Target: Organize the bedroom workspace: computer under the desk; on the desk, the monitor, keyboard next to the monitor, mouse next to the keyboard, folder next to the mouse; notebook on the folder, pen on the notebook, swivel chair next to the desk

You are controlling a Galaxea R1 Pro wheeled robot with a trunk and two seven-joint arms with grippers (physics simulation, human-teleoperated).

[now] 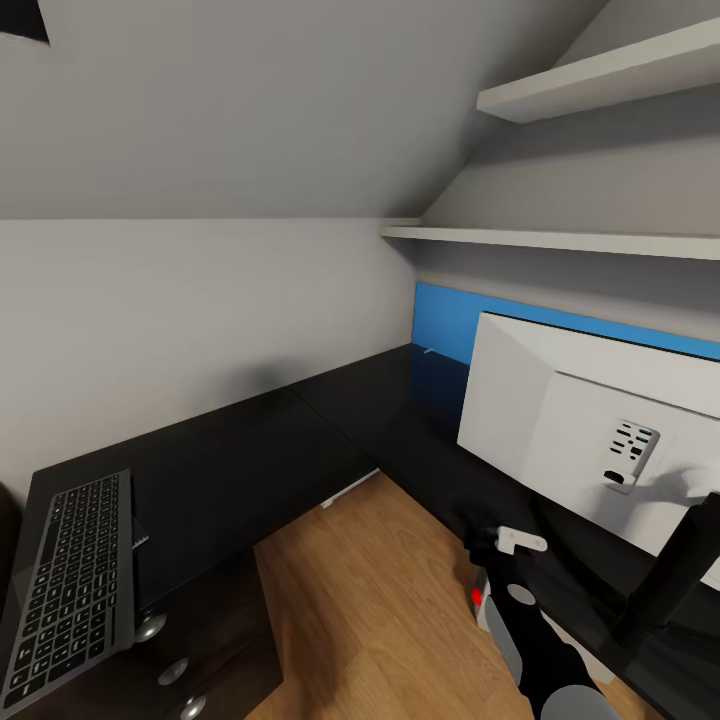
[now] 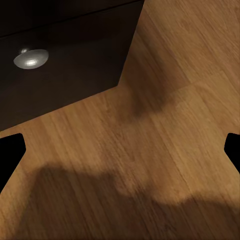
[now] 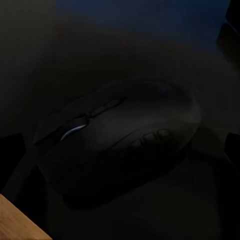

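Right jaws hang spread over the mouse (image 3: 117,137) on the black desk (image 1: 240,450) below sloped grey walls.

My head camera looks down across the desk (image 1: 300,440), keyboard (image 1: 70,580) at eight o'clock, monitor (image 1: 590,440) at three. My left wrist camera faces the floor (image 2: 150,150) beside a drawer knob (image 2: 30,58). My right wrist camera sits close above the mouse (image 3: 120,140); desk and floor appear in every view.

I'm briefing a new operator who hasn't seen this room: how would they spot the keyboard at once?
Start from the long black-topped desk that wraps round the corner under the sloped wall. Follow its near wing, away from the white-backed monitor, to the end above the drawers with round silver knobs. The keyboard lies there: a flat dark slab with rows of grey keys.
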